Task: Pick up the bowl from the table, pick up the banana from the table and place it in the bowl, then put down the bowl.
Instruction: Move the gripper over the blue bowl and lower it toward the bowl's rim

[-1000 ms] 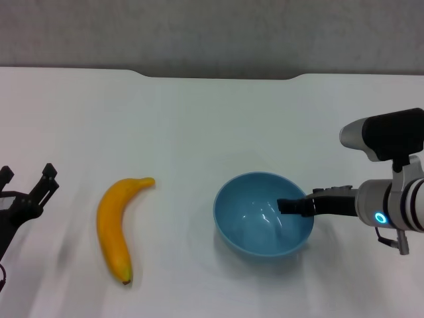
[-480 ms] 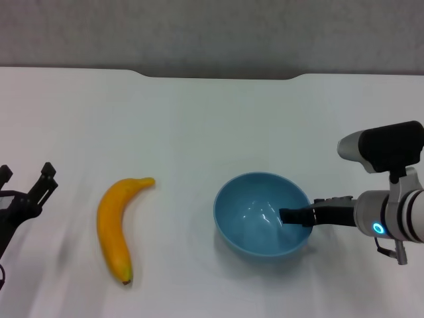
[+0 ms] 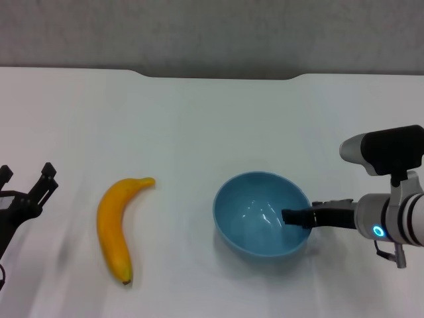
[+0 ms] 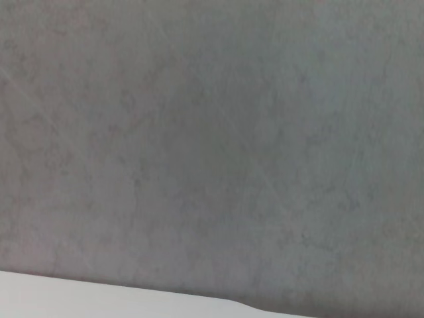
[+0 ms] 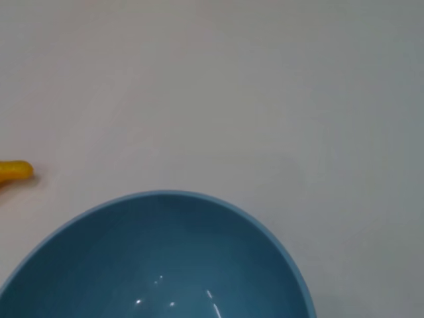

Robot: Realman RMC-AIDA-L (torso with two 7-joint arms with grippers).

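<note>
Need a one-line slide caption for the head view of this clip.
Right gripper reaches over the blue bowl's rim; banana lies on the table.

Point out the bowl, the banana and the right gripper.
bowl [image 3: 255,222], head view, inner wall.
banana [image 3: 112,228], head view, middle of its body.
right gripper [image 3: 291,217], head view, fingertip at the bowl's rim.

Bowl [image 3: 255,225]: smooth, glossy finish, catching highlights inside. Banana [image 3: 114,225]: smooth skin, showing a soft sheen. Table [image 3: 199,126]: matt, even surface, reflecting nothing. Right gripper [image 3: 295,217]: fingers looking like matt plastic.
</note>
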